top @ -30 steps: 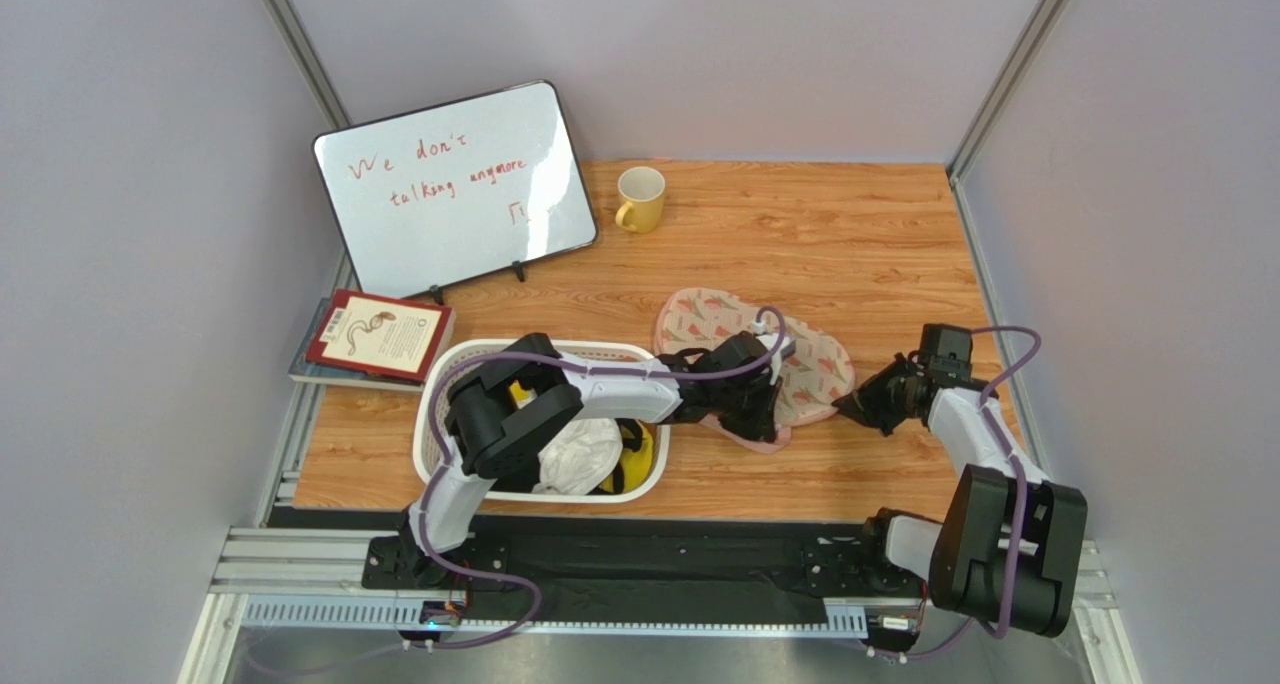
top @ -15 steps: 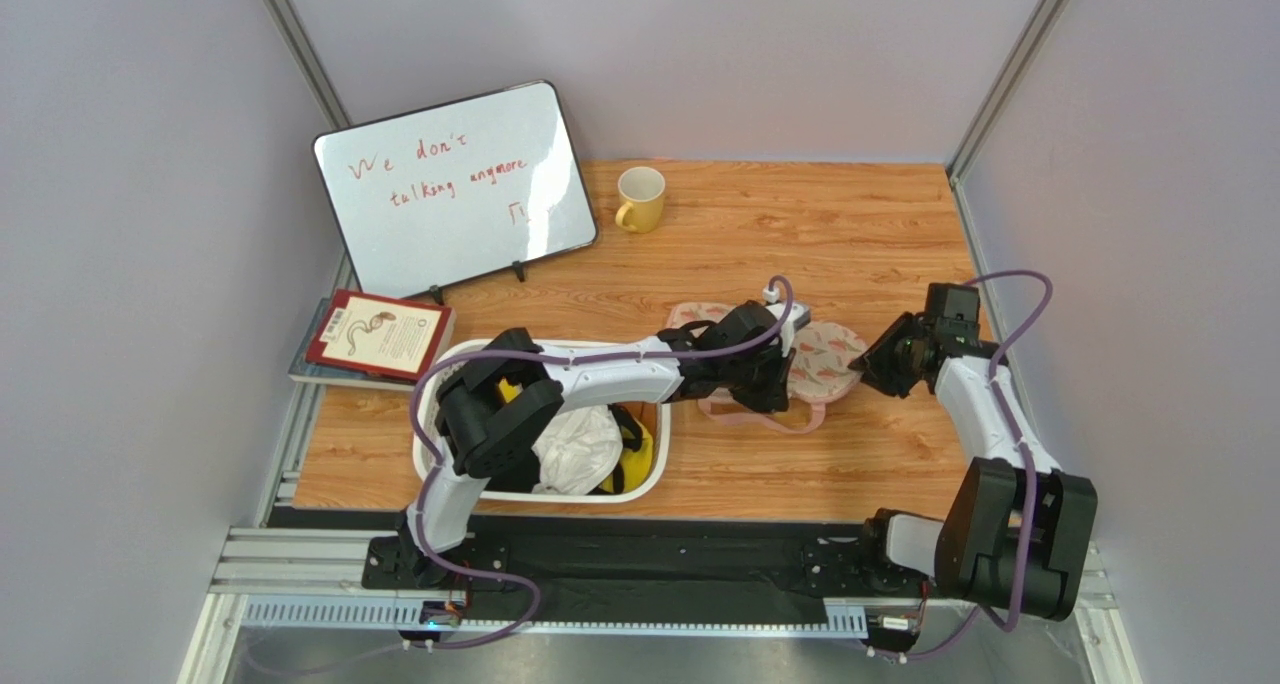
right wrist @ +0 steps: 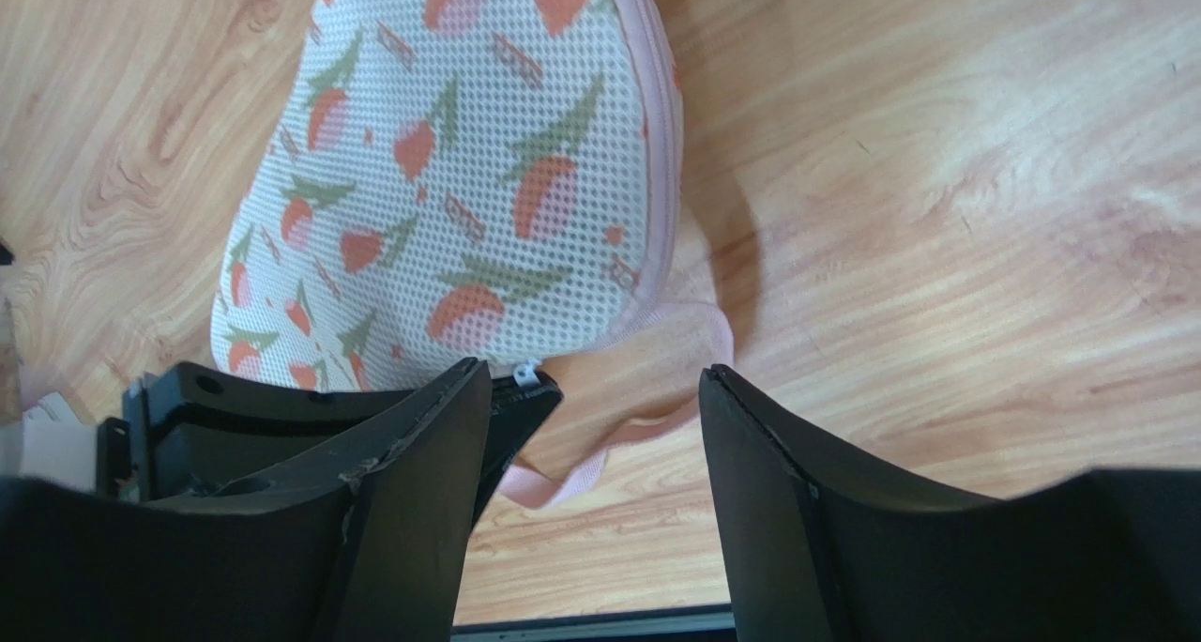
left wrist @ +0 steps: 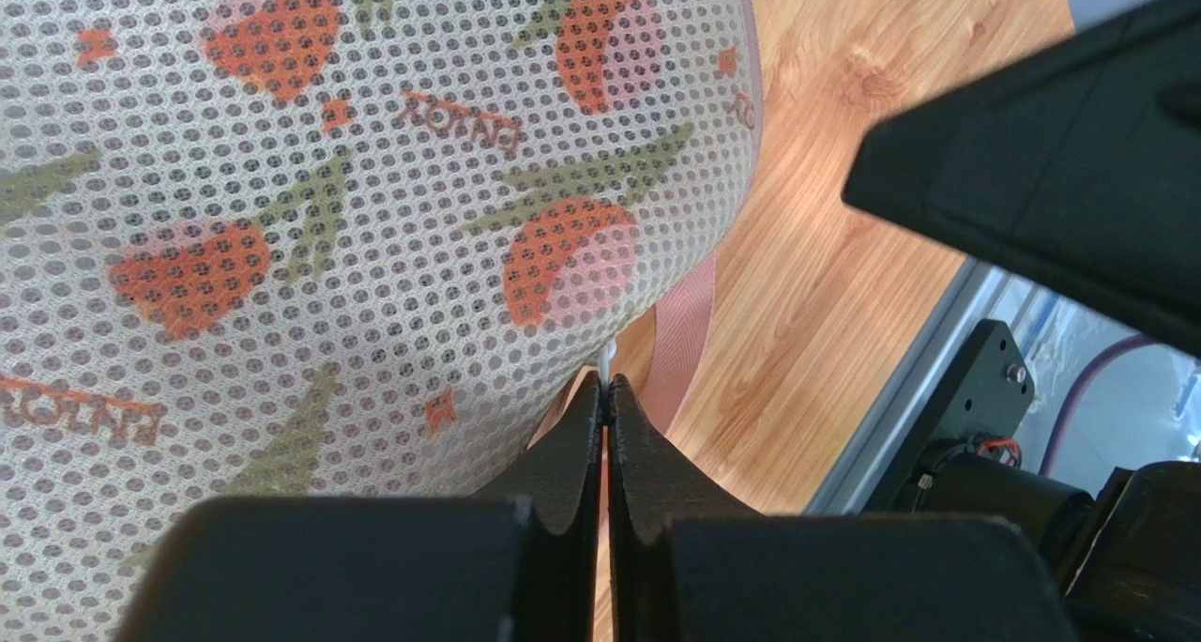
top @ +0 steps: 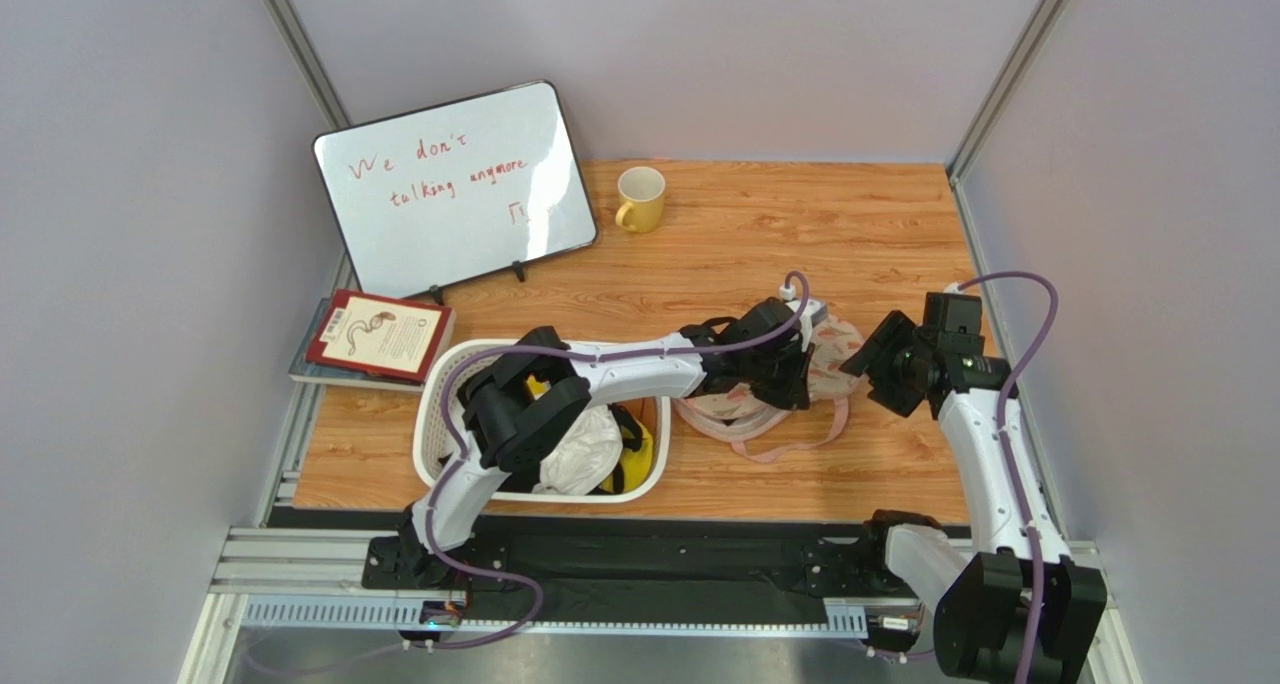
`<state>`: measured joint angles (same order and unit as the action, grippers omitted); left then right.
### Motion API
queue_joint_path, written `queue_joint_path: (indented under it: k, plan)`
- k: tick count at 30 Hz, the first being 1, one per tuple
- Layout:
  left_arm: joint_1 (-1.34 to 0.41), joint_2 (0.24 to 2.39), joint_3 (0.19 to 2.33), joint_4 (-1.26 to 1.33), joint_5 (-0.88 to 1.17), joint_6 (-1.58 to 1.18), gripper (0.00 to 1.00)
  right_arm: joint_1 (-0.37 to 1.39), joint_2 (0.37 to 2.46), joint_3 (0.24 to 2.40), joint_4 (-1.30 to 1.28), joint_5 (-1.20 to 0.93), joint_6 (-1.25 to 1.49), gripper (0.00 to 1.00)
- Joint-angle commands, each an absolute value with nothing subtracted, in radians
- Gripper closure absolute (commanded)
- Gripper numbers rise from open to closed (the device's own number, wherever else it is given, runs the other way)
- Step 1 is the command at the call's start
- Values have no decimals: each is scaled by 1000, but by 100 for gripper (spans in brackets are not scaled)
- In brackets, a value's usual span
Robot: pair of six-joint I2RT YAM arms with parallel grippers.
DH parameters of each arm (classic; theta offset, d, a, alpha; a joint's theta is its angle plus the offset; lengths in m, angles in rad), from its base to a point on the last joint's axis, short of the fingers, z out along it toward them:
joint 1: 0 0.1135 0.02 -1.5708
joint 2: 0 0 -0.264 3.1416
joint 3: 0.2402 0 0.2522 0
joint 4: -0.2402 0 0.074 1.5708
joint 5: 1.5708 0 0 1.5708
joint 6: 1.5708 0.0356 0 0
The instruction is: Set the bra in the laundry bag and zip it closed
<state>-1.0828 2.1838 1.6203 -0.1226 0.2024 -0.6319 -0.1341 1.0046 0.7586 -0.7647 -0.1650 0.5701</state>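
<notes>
My left gripper (left wrist: 606,389) pinches the laundry bag (right wrist: 451,164) by its zip pull over the tabletop (top: 842,234), directly left of my part-open right gripper (right wrist: 595,389); the bra is not visible.

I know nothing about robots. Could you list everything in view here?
whiteboard: one, white with red handwriting, propped far left
mug: one, yellow, far side, beside the whiteboard
books: two, a red-covered one on a grey-blue one, left edge
basket: one, white plastic, near left
white garment: one, in the basket
yellow garment: one, in the basket's right end
laundry bag: one, cream mesh, pink-and-green print, pink edging, centre-right
table: one, wood-grain
left gripper: one, black, pinched shut on the laundry bag's zip pull
right gripper: one, black, open, beside the bag, holding nothing
</notes>
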Motion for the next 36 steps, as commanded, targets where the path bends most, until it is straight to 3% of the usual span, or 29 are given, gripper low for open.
queue_joint_path:
  k: [1, 5, 9, 12, 28, 36]
  plan:
    - [-1080, 2149, 1631, -103, 196, -644, 100, -132, 970, 749, -831, -181, 572, 38]
    - [-1080, 2146, 1632, -97, 222, -646, 100, -130, 902, 642, -752, -343, 643, 43]
    - [-1085, 2138, 1626, -97, 233, -650, 100, -129, 882, 580, -615, -387, 730, 54]
    - [-1094, 2117, 1600, -84, 235, -655, 100, -129, 916, 571, -563, -382, 735, 56]
    - [-1120, 2091, 1603, -87, 248, -649, 100, -129, 957, 509, -503, -322, 749, 58]
    - [-1121, 2083, 1600, -90, 245, -647, 100, -129, 988, 482, -459, -313, 791, 65]
